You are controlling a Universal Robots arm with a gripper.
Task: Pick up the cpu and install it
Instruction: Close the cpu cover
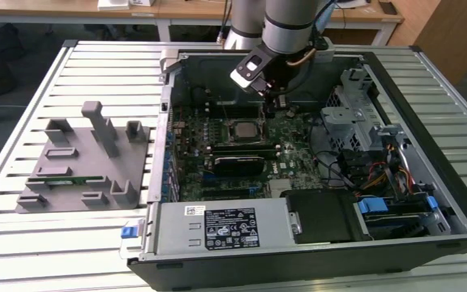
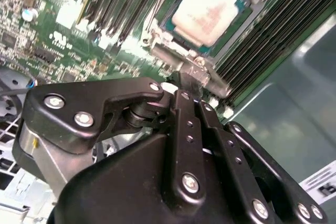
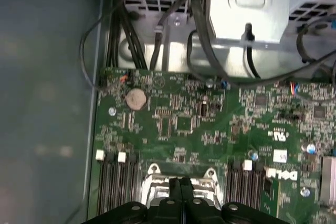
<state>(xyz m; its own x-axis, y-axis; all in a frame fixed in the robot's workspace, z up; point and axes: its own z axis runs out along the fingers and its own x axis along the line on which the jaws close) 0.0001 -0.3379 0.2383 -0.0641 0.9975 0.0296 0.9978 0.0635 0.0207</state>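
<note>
The cpu (image 2: pixel 206 11) sits flat in its socket (image 2: pixel 167 51) on the green board (image 3: pixel 178 124), so I think the putting-in part is done. In the exterior view my gripper (image 1: pixel 280 108) hangs near the chip, at about two o'clock from it. Its fingers (image 2: pixel 185 129) are squeezed together, and I see nothing held between them. The tips are just beside the socket's metal edge. I guess the locking-down step is in hand. Any move here calls for a slow, soft touch.
</note>
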